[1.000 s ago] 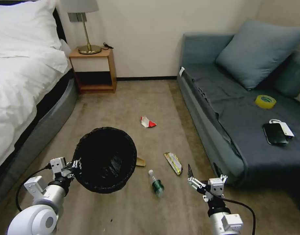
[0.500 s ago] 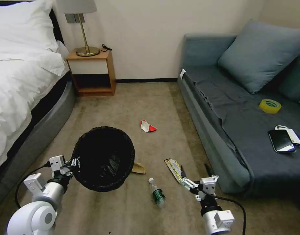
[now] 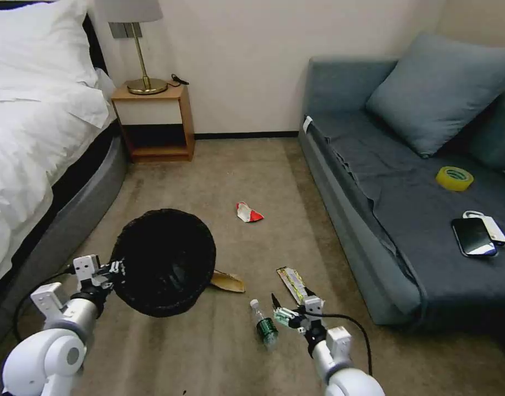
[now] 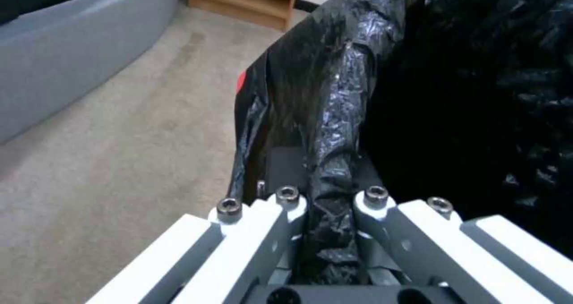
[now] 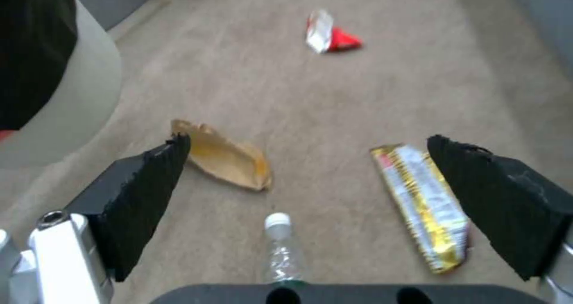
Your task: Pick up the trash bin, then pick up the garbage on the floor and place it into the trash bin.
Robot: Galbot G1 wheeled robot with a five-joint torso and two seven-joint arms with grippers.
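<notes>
My left gripper [image 3: 114, 269] is shut on the near rim of the black lined trash bin [image 3: 164, 261] and holds it above the carpet; the left wrist view has the fingers [image 4: 286, 205] pinching the liner at the bin's rim [image 4: 334, 129]. My right gripper [image 3: 285, 311] hangs open low over the floor, just right of the clear bottle [image 3: 263, 323]. In the right wrist view the open gripper [image 5: 309, 140] frames the bottle [image 5: 280, 246], with the cardboard scrap [image 5: 224, 160] on one side and the yellow wrapper [image 5: 424, 205] on the other. The red-and-white wrapper [image 3: 248, 212] lies farther off.
A bed [image 3: 32, 154] runs along the left, and a wooden nightstand [image 3: 153, 121] with a lamp stands at the wall. The blue sofa [image 3: 373, 220] borders the right side, carrying a yellow tape roll [image 3: 454, 178] and a black phone [image 3: 473, 236]. Carpet lies between.
My right gripper has swung left and dropped toward the bottle. The left arm has carried the bin slightly left, uncovering more of the cardboard scrap.
</notes>
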